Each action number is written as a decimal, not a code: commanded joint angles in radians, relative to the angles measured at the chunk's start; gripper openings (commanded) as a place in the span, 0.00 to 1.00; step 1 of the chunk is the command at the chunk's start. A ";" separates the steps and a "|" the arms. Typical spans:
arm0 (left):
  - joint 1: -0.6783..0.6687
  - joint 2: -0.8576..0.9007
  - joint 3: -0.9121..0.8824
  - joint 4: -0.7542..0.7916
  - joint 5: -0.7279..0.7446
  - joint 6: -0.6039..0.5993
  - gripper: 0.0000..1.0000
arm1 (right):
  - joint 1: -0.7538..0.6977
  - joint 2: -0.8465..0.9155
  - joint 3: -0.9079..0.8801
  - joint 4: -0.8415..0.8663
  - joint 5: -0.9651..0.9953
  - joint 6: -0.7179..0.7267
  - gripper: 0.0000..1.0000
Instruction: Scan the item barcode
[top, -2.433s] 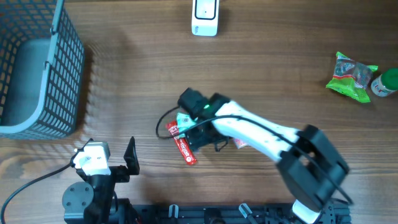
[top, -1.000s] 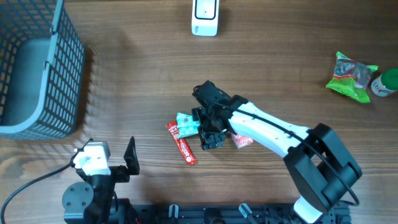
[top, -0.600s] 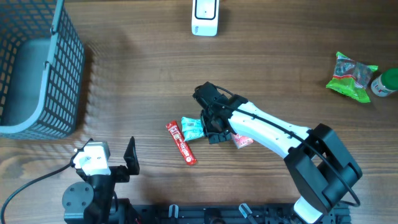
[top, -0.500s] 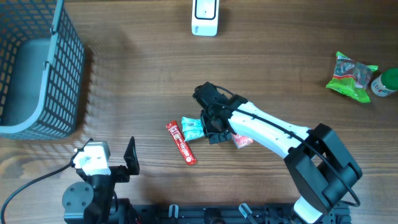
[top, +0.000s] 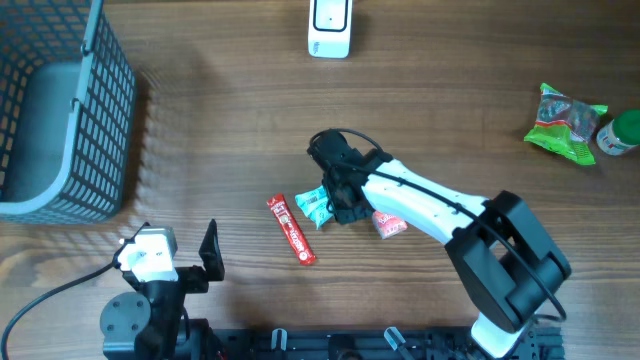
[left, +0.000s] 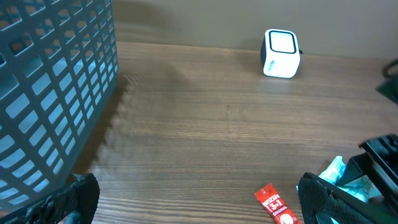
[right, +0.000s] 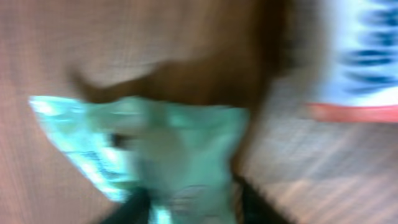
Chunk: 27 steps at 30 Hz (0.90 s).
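A teal packet (top: 314, 203) sits between the jaws of my right gripper (top: 333, 202) near the table's middle. In the blurred right wrist view the teal packet (right: 168, 155) fills the space between the dark fingers (right: 134, 208), so my right gripper (right: 193, 211) is closing on it. The left wrist view shows the packet's edge (left: 339, 171) at the far right. The white barcode scanner (top: 330, 25) stands at the far edge, also seen as the scanner (left: 281, 53). My left gripper (top: 172, 248) stands open near the front left, nothing between its fingers (left: 323, 199).
A red Nescafe sachet (top: 291, 230) lies just left of the packet. A white and pink packet (top: 390, 224) lies under the right arm. A blue-grey basket (top: 60, 110) stands at the far left. A green bag (top: 565, 122) and a green-capped bottle (top: 620, 132) sit far right.
My right gripper is closing on the teal packet and has shifted slightly away, tilting the packet. The left arm has not moved.
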 joint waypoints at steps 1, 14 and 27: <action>-0.005 -0.005 -0.010 0.002 -0.010 -0.010 1.00 | -0.001 0.140 -0.059 -0.042 -0.012 -0.090 0.04; -0.005 -0.005 -0.010 0.002 -0.010 -0.010 1.00 | -0.001 -0.241 0.011 0.006 0.102 -0.608 0.04; -0.005 -0.005 -0.010 0.002 -0.010 -0.010 1.00 | -0.001 -0.592 0.011 0.030 0.093 -1.118 0.04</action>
